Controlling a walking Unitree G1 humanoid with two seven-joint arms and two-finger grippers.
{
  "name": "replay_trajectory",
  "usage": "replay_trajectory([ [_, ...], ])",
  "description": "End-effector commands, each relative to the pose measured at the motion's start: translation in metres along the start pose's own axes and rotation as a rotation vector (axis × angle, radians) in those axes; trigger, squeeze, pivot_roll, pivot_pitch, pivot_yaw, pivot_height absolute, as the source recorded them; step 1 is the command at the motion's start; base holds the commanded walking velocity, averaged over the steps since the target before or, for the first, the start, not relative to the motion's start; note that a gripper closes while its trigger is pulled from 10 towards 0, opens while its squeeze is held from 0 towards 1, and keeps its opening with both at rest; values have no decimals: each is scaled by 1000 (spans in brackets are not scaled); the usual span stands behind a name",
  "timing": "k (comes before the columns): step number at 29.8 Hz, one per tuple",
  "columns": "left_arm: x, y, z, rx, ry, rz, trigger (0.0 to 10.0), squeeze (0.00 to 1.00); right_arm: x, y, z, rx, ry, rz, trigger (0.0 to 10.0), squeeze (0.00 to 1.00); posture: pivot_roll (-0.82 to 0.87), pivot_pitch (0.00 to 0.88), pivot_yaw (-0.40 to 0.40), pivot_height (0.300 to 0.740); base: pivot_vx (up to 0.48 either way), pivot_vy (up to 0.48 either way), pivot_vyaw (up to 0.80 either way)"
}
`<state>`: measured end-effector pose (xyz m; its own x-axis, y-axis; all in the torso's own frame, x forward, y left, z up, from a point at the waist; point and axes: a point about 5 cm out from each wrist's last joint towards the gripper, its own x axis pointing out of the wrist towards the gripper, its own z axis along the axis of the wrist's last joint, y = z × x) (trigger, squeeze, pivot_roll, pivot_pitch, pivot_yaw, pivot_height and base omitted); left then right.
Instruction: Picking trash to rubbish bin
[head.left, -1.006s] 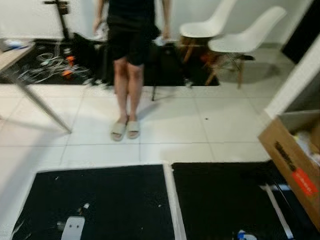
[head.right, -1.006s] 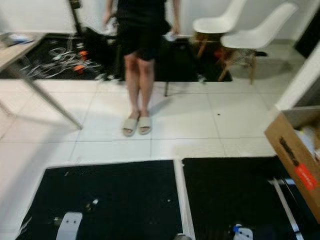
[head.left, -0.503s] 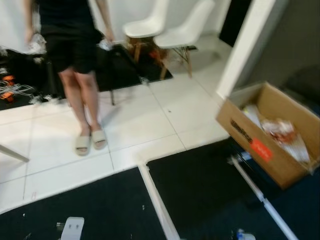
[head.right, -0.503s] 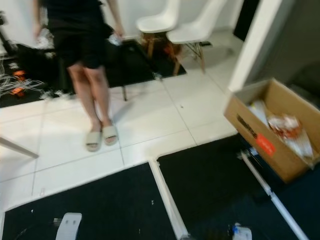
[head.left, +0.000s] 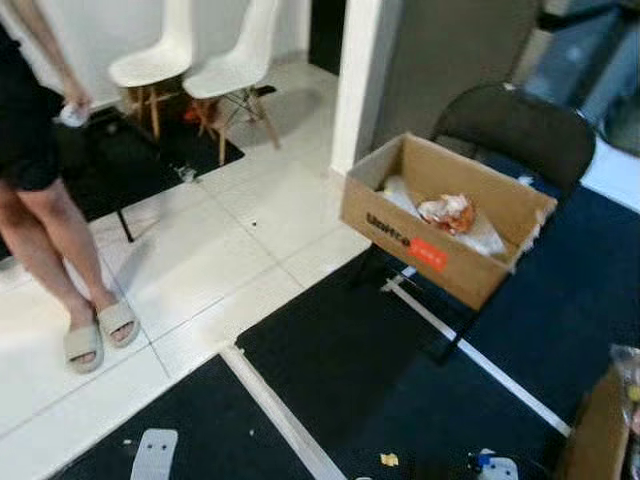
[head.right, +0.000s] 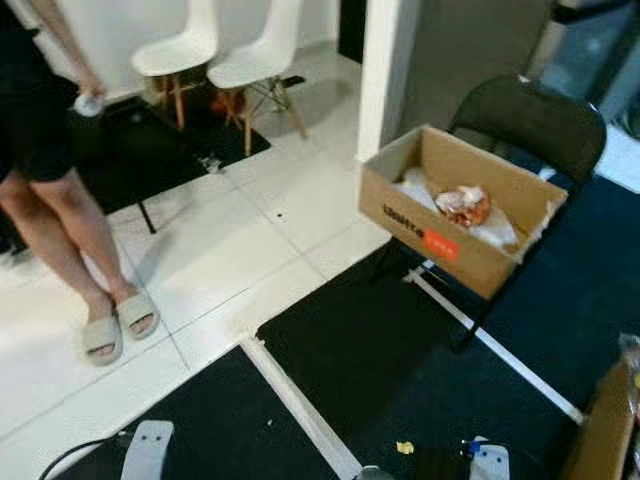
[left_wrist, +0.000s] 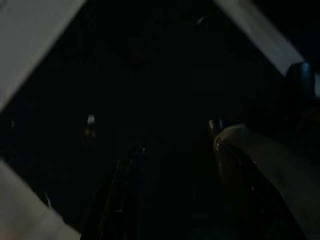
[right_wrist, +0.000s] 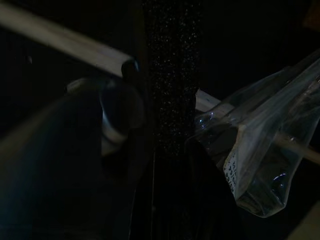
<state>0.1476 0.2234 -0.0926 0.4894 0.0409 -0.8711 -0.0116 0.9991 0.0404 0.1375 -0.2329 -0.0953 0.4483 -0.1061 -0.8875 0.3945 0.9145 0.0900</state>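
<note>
Just beside the right gripper (right_wrist: 150, 200), in the dark right wrist view, a clear plastic bag (right_wrist: 255, 155) with a printed label hangs over the black mat (head.right: 350, 350). Contact between gripper and bag cannot be made out, and whether this claw is released or clenched cannot be told. The left gripper (left_wrist: 125, 200) hangs idle over the same dark mat; its state cannot be told either.

Ahead of both grippers and well apart from them, an open cardboard box (head.right: 440, 235) rests on a black folding chair (head.right: 530, 115). It holds a crumpled orange-and-white wrapper (head.right: 463, 205) on white paper. A small yellow scrap (head.right: 405, 447) lies on the mat, nearer the right gripper. Far ahead to the left, a person (head.right: 40, 150) in sandals stands on white tiles near two white chairs (head.right: 180, 50)
</note>
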Motion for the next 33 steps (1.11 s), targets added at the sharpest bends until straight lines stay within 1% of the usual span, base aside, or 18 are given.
replay_trajectory([
  [1,-1,-2,-7,3,23,-7,10000,0,0,0,6,21,-28,3,10000,0,21,83,34,740,0,0,-800],
  [6,-1,-2,-7,-3,21,-9,10000,0,2,6,22,26,-86,33,10000,0,21,89,36,740,0,0,-800],
  [9,-1,-1,-7,-5,20,-9,10000,0,2,20,45,-32,-162,95,10000,0,21,95,38,740,0,0,-800],
  [10,-1,-1,-7,-7,19,-11,10000,0,2,36,66,-65,-229,172,10000,0,21,95,38,740,0,0,-800],
  [11,-1,-1,-7,-8,18,-11,10000,0,1,40,72,-72,-246,194,10000,0,21,101,40,740,0,0,-800],
  [12,-1,-1,-7,-8,18,-11,10000,0,1,40,72,-72,-246,194,10000,0,21,101,40,740,0,0,-800],
  [14,-1,-1,-7,-16,15,-11,10000,0,-1,58,87,-98,-298,287,10000,0,21,101,40,740,0,0,-800],
  [17,-1,-1,-6,-29,8,-6,10000,0,-6,81,106,-120,-367,413,10000,0,21,101,40,740,0,0,-800],
  [18,-1,-1,-6,-29,8,-6,10000,0,-6,81,106,-120,-367,413,10000,0,21,101,40,740,0,0,-800],
  [19,-1,0,-4,-43,-4,1,10000,0,-11,96,119,-124,-422,490,10000,0,28,104,40,740,0,0,-800],
  [20,-1,0,-3,-48,-12,3,10000,0,-14,103,126,-123,-451,527,10000,0,28,104,40,740,0,0,-494],
  [21,-1,0,-3,-48,-12,3,10000,0,-14,103,126,-123,-451,527,10000,0,28,104,40,740,0,0,-494],
  [24,0,2,2,-63,-34,11,10000,0,-22,119,141,-136,-525,610,10000,0,28,104,40,740,0,0,-165],
  [26,0,4,7,-76,-50,14,10000,0,-27,129,148,-162,-558,661,10000,0,35,103,43,740,0,0,0],
  [27,0,4,7,-76,-50,14,10000,0,-27,129,148,-162,-558,661,10000,0,35,103,43,740,0,0,0],
  [30,0,8,14,-88,-74,20,10000,0,-32,139,154,-206,-586,719,10000,0,35,103,43,740,0,0,0],
  [33,0,10,18,-102,-92,30,10000,0,-36,145,157,-230,-604,760,10000,0,35,103,43,740,95,0,0],
])
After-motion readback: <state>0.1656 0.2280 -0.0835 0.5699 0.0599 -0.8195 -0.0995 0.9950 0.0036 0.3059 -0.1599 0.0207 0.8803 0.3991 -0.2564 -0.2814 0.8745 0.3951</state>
